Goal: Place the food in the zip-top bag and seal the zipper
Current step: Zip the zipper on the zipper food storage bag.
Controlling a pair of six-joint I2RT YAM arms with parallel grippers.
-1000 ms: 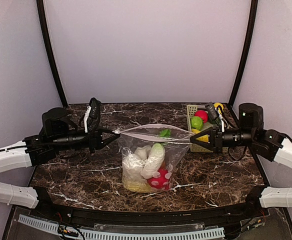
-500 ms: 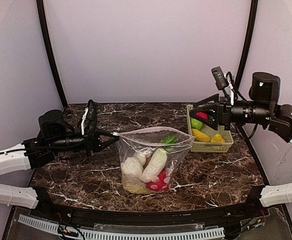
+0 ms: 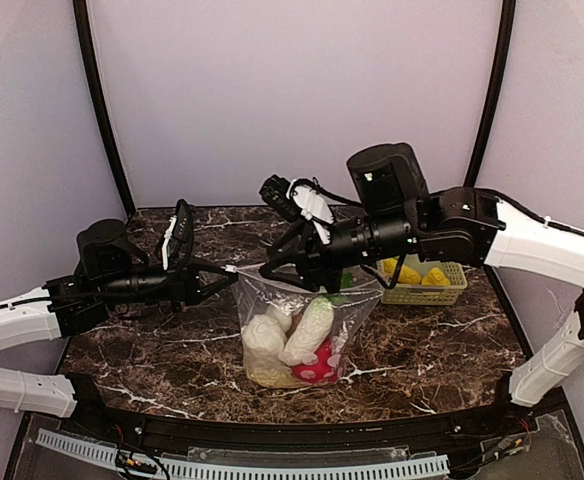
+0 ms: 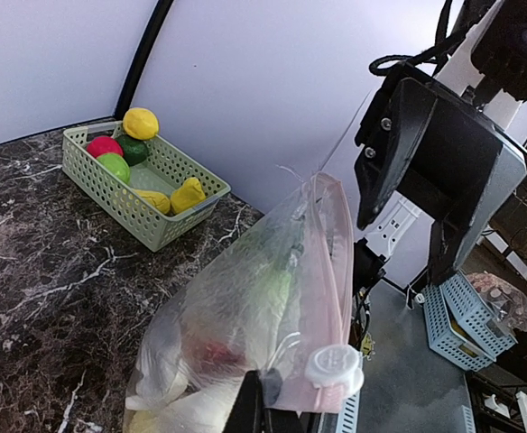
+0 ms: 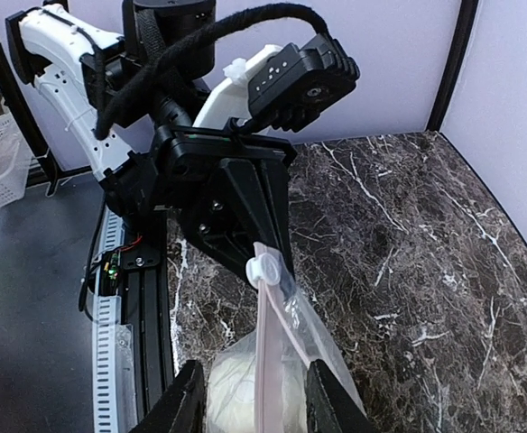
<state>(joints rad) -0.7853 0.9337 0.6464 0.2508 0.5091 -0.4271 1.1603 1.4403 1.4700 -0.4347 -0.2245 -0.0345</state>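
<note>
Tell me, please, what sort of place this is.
Probably a robotics test cell, not a kitchen: a marble-pattern table closed in by plain pale walls, toy food in a green basket, and blue storage bins beyond the edge.

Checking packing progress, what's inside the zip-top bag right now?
Through the clear zip-top bag: a pale lumpy piece, a white radish, a red spotted piece, and something yellowish underneath. The right gripper covers the bag's top, hiding whatever sits there.

Food (image 3: 307, 328) in bag (image 3: 350, 312), middle of desk (image 3: 142, 350); basket (image 3: 422, 294) behind, to the right; left tool (image 3: 230, 270) at bag's left corner, right tool (image 3: 287, 273) just beside.
</note>
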